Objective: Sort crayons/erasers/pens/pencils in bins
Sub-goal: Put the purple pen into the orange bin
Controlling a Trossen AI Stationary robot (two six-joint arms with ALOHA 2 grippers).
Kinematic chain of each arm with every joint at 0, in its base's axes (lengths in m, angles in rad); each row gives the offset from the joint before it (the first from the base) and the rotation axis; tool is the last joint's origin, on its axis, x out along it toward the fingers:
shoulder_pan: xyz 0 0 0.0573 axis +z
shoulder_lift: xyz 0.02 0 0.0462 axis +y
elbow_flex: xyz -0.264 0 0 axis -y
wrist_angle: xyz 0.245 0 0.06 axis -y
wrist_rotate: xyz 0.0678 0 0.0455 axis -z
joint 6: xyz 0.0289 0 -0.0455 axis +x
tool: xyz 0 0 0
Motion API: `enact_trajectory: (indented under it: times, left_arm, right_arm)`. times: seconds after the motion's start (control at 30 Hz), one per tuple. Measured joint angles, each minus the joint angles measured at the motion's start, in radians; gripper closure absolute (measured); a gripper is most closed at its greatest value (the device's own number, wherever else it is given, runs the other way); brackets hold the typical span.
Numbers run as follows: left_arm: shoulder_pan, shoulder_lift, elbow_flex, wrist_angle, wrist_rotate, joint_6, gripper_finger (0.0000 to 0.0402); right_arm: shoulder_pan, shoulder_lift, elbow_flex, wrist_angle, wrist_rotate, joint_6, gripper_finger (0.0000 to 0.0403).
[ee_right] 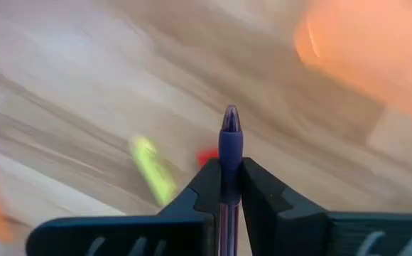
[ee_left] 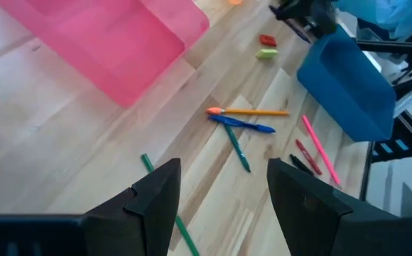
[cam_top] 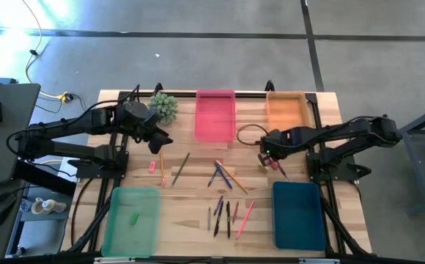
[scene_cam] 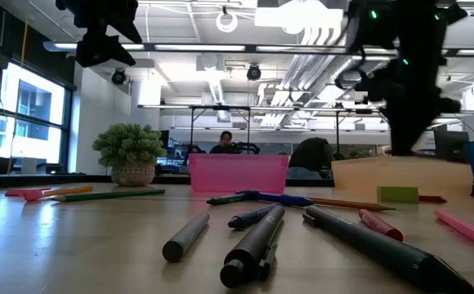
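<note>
Near edge of the table: the light green bin [cam_top: 130,220] at left, with one small green piece inside, and the teal-blue bin [cam_top: 298,215] at right. Between them lies a loose row of pens [cam_top: 227,217] and a pink stick.

Mid-table: a crossed cluster of an orange pencil [ee_left: 252,112], a blue pen [ee_left: 243,124] and a green one; further left, a dark green pencil [cam_top: 181,168], an orange-tan pencil [cam_top: 162,166] and a pink eraser [cam_top: 152,166].

The right gripper [ee_right: 229,186], between the cluster and the orange bin [cam_top: 285,110], is clamped on a purple pen [ee_right: 229,153] whose cone-shaped tip projects past the fingertips. The left gripper [ee_left: 220,188] hovers with jaws half open, holding nothing, near the potted plant [cam_top: 163,106]. The pink bin [cam_top: 215,114] stands at the far edge.

Handling, as judged: the pen is light, rigid and smooth-barrelled, so likely to pivot or slip in a narrow pinch. A grip near mid-length would keep it level, whereas the present hold appears close to one end. The red and yellow-green erasers [ee_left: 266,46] beside the right gripper are short and chunky, best taken across their width.

Hard to make out: the right wrist view is motion-smeared; the pen's lower length is hidden by the fingers; the item in the green bin is too small to identify
</note>
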Motion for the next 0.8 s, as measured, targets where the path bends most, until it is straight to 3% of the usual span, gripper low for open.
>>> enact_trajectory:
  times: [0.37, 0.8]
  left_arm:
    - [0.0, 0.022, 0.0, -0.025, -0.131, 0.019, 0.0202]
    - [0.0, 0.126, 0.0, -0.064, -0.22, -0.054, 0.0202]
  right_arm:
    - [-0.128, -0.001, 0.248, -0.134, 0.259, -0.161, 0.0381]
    - [-0.467, -0.001, 0.288, -0.125, 0.305, -0.563, 0.0381]
